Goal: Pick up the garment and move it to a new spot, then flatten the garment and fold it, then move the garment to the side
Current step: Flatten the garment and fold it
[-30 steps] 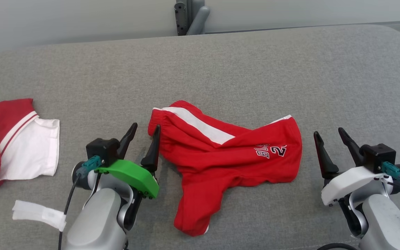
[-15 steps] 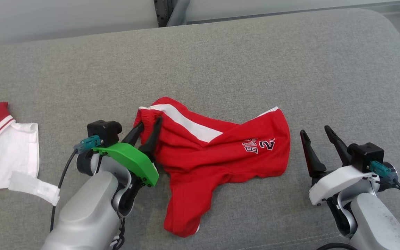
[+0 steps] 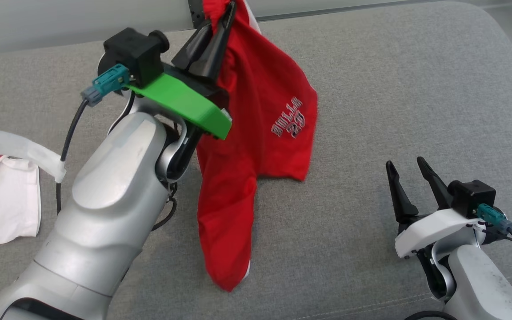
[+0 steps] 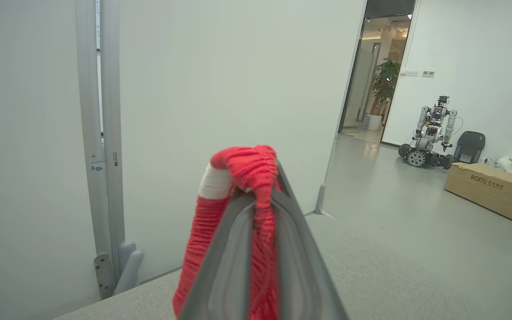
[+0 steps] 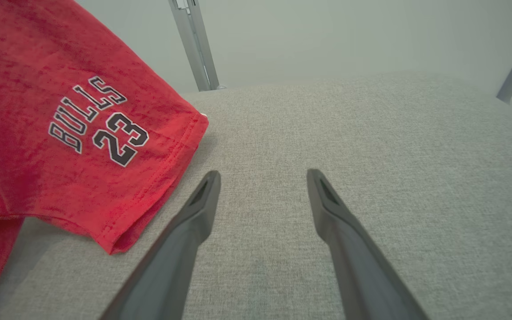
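The garment (image 3: 265,111) is a pair of red shorts with a white stripe and "BULLS 23" print. It hangs in the air from my left gripper (image 3: 218,11), which is raised high at the top of the head view and shut on the bunched waistband (image 4: 242,166). One leg trails down toward the grey surface (image 3: 394,89). In the right wrist view the printed leg (image 5: 82,129) hangs at the left, clear of my fingers. My right gripper (image 3: 405,166) rests low at the lower right, open and holding nothing, well to the right of the shorts.
Another red and white garment (image 3: 2,204) lies at the left edge of the grey padded surface. A grey post (image 5: 194,44) stands behind the far edge. The left wrist view looks out at a room with a second robot (image 4: 431,133) and a cardboard box (image 4: 491,189).
My left gripper closed on the waistband of the shorts and lifted them off the surface, up and away. The head camera has shifted. My right gripper stayed open in place.
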{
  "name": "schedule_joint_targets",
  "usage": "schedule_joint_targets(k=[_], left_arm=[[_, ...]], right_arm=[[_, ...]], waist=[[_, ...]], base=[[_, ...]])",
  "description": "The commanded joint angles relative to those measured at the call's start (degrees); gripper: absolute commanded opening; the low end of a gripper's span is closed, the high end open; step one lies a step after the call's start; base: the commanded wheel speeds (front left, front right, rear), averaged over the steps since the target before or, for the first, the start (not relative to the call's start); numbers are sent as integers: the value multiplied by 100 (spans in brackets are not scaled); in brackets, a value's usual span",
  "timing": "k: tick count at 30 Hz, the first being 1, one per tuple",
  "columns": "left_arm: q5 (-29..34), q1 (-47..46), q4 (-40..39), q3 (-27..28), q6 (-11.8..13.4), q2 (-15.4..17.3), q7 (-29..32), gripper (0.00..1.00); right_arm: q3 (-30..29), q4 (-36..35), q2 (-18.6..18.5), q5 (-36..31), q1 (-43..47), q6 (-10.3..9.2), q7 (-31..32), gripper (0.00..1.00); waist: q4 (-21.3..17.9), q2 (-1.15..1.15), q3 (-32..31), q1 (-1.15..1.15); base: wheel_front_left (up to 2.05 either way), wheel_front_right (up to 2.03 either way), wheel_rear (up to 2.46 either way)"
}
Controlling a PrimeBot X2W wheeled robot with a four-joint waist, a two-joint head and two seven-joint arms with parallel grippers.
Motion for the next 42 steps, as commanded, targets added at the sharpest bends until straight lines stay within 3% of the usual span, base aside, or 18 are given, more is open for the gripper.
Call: schedule_joint_targets(k=[1, 9, 11, 17, 22, 26, 28, 34, 36, 37, 38, 42], left_arm=[[291, -126, -211, 146, 5, -135, -15, 0], [982, -614, -952, 300, 5, -469, -16, 0], [1150, -561, -1251, 30, 6, -427, -9, 0], [770, 318, -1450, -1405, 9, 372, -11, 0], [133, 1439, -1030, -2018, 9, 972, -12, 0], [-182, 2135, -565, -1815, 9, 1131, -12, 0], [-198, 2339, -321, -1545, 9, 1132, -11, 7], [476, 2694, 289, -310, 9, 1009, -11, 14], [718, 2785, 433, 92, 9, 925, -11, 23], [865, 2813, 515, 323, 9, 894, -11, 55], [972, 2871, 612, 514, 11, 836, -11, 100], [1415, 3030, 816, 1133, 46, 525, -11, 100]], right_arm=[[-29, 28, 39, 30, 19, -8, -2, 100], [-99, 89, 222, 46, 29, -8, -2, 100], [-166, 78, 294, 23, 78, -7, -2, 100], [-299, 52, 336, 5, 156, -7, -2, 100], [-335, 54, 255, -28, 234, -8, -2, 100], [-305, 52, 164, -26, 223, -7, -2, 100], [-264, 40, 133, -23, 204, -7, -1, 100], [-37, 32, 180, 3, 169, -7, -1, 100], [43, 44, 200, 29, 145, -8, -1, 100], [74, 44, 206, 42, 134, -8, -1, 100], [108, 48, 217, 59, 131, -7, -1, 100], [230, 60, 233, 118, 124, -7, -1, 100]], waist=[[-10, 0, -30, 0], [-71, 0, -57, 0], [-53, 0, -32, 0], [117, 0, 35, 0], [337, 0, 29, 0], [546, 0, -40, 0], [636, 0, -82, 0], [770, 0, -204, 0], [771, 0, -226, 0], [770, 0, -229, 0], [770, 0, -234, 0], [795, 0, -263, 0]], base=[[0, 0, 0], [0, 0, 0], [0, 0, 0], [0, 0, 0], [0, 0, 0], [0, 0, 0], [0, 0, 0], [0, 0, 0], [0, 0, 0], [0, 0, 0], [0, 0, 0], [0, 0, 0]])
